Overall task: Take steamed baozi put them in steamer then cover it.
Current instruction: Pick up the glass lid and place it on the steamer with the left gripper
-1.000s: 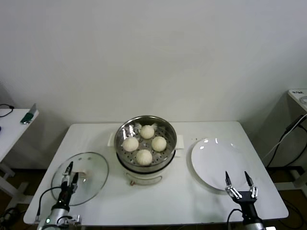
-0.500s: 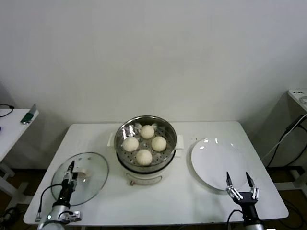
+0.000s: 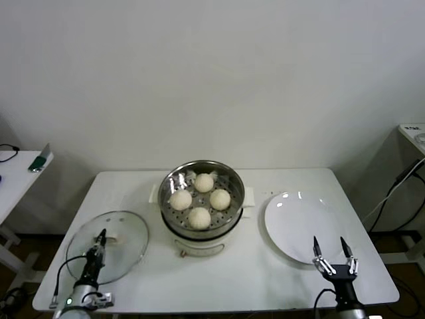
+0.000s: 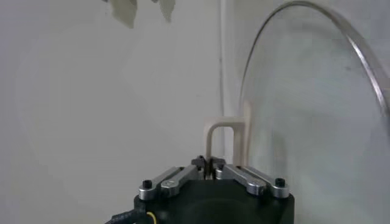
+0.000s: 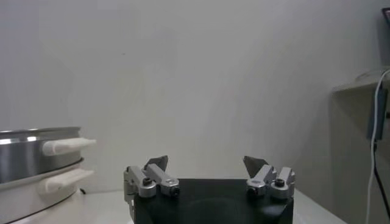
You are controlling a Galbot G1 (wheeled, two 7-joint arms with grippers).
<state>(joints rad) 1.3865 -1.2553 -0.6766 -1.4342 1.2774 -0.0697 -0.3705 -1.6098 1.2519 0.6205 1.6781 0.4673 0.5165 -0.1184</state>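
Observation:
Several cream-white baozi (image 3: 199, 217) sit on the perforated tray inside the steel steamer (image 3: 167, 181) at the middle of the table. The clear glass cover (image 3: 129, 232) lies on the table to the steamer's left. My left gripper (image 3: 101, 239) is over it, shut on the cover's cream bar handle (image 4: 220, 129); the left wrist view shows the left gripper (image 4: 208, 163) pinching one leg of that handle, with the glass cover (image 4: 304, 109) beside it. My right gripper (image 3: 330, 251) stands open and holds nothing at the table's front right, near the plate; its fingertips (image 5: 206, 163) are wide apart.
A flat white plate (image 3: 299, 222) lies bare to the right of the steamer. The steamer's side handle (image 5: 64, 146) shows in the right wrist view. A side table (image 3: 13, 166) stands at the far left.
My left gripper's jaws have closed on the cover's handle. The cover has shifted slightly to the left. The right arm has not moved.

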